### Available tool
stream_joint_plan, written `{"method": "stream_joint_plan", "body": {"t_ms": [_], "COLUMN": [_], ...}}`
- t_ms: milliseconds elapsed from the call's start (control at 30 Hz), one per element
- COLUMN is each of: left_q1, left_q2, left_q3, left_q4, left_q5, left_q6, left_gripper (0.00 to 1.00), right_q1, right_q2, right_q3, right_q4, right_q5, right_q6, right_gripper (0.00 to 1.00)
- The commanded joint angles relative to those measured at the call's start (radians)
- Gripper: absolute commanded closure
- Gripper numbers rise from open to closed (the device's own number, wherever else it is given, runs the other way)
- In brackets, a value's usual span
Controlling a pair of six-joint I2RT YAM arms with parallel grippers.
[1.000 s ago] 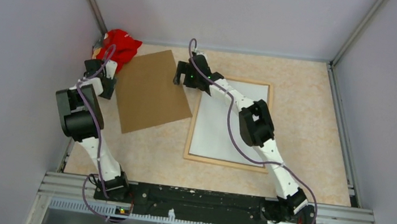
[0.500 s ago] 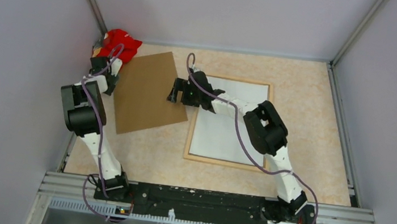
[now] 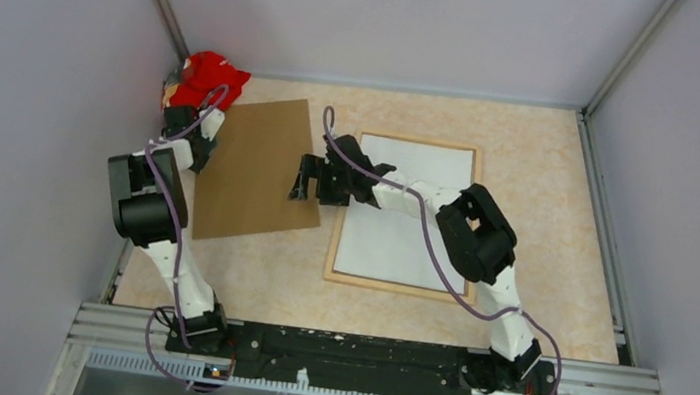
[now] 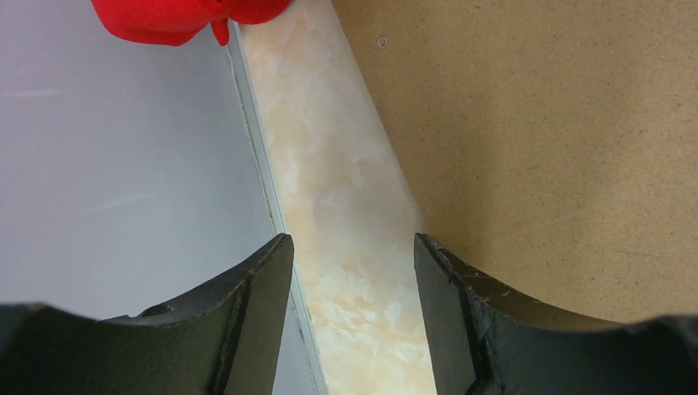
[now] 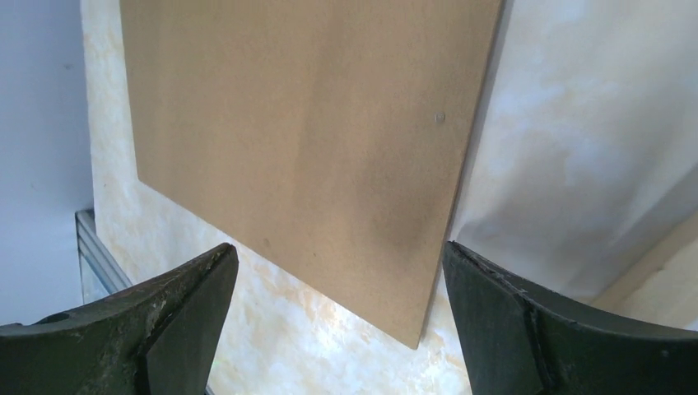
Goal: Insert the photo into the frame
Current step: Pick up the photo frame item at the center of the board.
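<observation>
Top external, from my side outward: the frame (image 3: 386, 285) lies flat right of centre on the table (image 3: 543, 231). The photo (image 3: 375, 246) sits inside it, pale back up. Left of it, just beside and with a thin strip of table between, is a brown backing board (image 3: 254, 171), skewed.

The right arm (image 3: 477, 238) bends at the elbow over the frame's right half, and its forearm crosses the photo's far-left part. The right gripper (image 3: 306, 177) hangs over the board's right edge. In the right wrist view, its fingers (image 5: 165, 313) are spread wide, holding nothing.

The left arm (image 3: 144, 198) reaches up the left side. The left gripper (image 4: 354, 271) has its jaws apart and empty, over the table strip between the wall (image 4: 123, 164) and the board's left edge. A red cloth (image 3: 208, 74) is bunched in the far-left corner.
</observation>
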Motion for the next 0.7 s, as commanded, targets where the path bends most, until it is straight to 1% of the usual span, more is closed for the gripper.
{"method": "stream_joint_plan", "body": {"t_ms": [0, 100, 233, 367, 400, 500, 667], "left_q1": [-0.013, 0.015, 0.062, 0.082, 0.083, 0.081, 0.045], "left_q2": [0.078, 0.059, 0.039, 0.041, 0.048, 0.088, 0.166], "left_q3": [-0.105, -0.076, -0.008, 0.016, 0.015, 0.036, 0.089], "left_q4": [-0.277, -0.306, -0.332, -0.285, -0.267, -0.250, -0.328], "left_q5": [0.129, 0.163, 0.168, 0.101, 0.060, 0.028, 0.035], "left_q6": [-0.018, -0.025, -0.036, -0.052, -0.056, -0.077, -0.098], "left_gripper": [0.35, 0.35, 0.34, 0.34, 0.34, 0.34, 0.34], "right_q1": [-0.046, -0.073, -0.109, -0.118, -0.118, -0.118, -0.113], "right_q2": [0.022, 0.076, 0.206, 0.331, 0.353, 0.382, 0.389], "right_q3": [0.175, 0.273, 0.429, 0.587, 0.613, 0.630, 0.600], "right_q4": [-0.147, -0.186, -0.235, -0.284, -0.285, -0.265, -0.217], "right_q5": [0.127, 0.192, 0.211, 0.182, 0.168, 0.144, 0.093], "right_q6": [-0.053, -0.076, -0.086, -0.086, -0.083, -0.064, -0.027], "right_gripper": [0.06, 0.04, 0.03, 0.03, 0.03, 0.03, 0.03]}}
